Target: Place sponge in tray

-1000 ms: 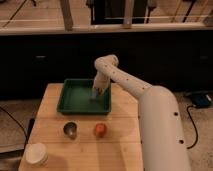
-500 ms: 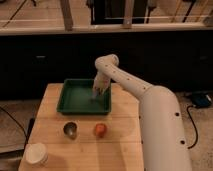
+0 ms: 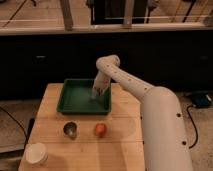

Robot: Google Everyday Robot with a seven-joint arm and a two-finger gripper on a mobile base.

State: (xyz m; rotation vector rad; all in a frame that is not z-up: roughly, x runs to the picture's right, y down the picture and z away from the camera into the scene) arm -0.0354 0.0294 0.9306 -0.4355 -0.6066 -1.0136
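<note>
A green tray (image 3: 74, 100) sits at the back of the wooden table (image 3: 52, 125). My white arm reaches in from the lower right, and my gripper (image 3: 96, 93) hangs low over the tray's right half, near its right wall. I cannot pick out the sponge; it may be hidden at the gripper.
A small metal cup (image 3: 70, 129) and an orange-red fruit (image 3: 100, 130) stand in front of the tray. A white cup (image 3: 36, 153) is at the table's front left corner. A dark counter wall runs behind the table. A blue object (image 3: 202, 99) lies on the floor at right.
</note>
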